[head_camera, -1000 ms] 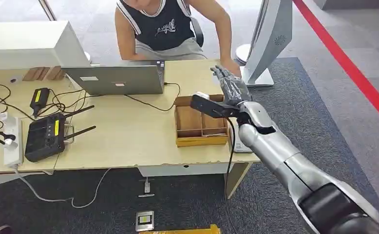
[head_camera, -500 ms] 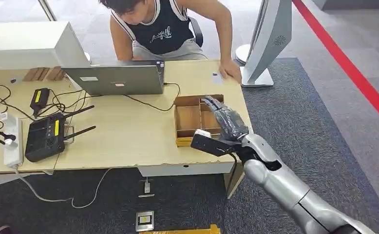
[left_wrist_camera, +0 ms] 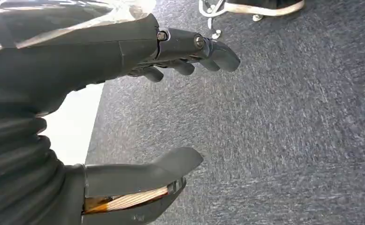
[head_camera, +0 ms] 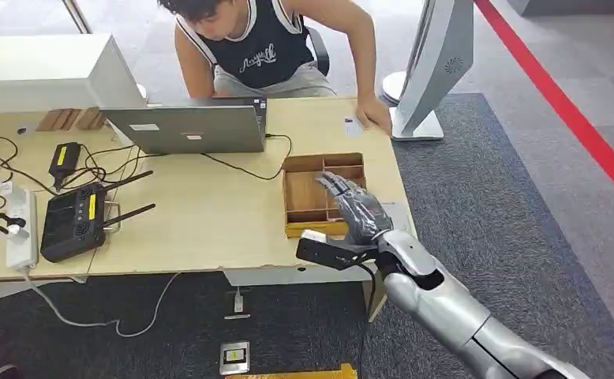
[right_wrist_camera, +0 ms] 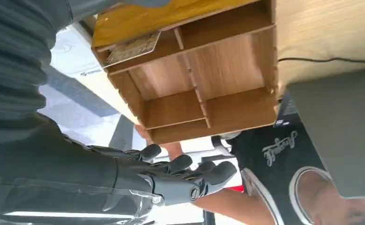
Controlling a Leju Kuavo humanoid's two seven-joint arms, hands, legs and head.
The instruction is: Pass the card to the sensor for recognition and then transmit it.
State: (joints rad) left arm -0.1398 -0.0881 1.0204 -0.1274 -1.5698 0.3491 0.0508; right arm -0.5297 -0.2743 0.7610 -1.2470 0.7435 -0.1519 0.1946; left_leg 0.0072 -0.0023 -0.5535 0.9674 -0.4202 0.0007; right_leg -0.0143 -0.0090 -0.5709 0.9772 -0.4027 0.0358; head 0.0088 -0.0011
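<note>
In the head view the right robot hand (head_camera: 350, 207) hovered at centre frame over the wooden tray (head_camera: 304, 207) on the counter (head_camera: 201, 213), fingers spread and grasping nothing. In the right wrist view the same robot hand (right_wrist_camera: 171, 176) lay released at the lower middle, and a card (right_wrist_camera: 133, 47) sat in 1 edge compartment of the tray (right_wrist_camera: 204, 70), upper left of that frame. The left robot hand (left_wrist_camera: 171, 93) hung over grey carpet (left_wrist_camera: 288, 117), its fingers apart and empty. A person (head_camera: 264, 47) leaned in at the top of the head view, 1 hand (head_camera: 376, 117) flat on the counter near a grey stand (head_camera: 434, 63). A laptop (head_camera: 185, 126) stood upper left of the tray.
</note>
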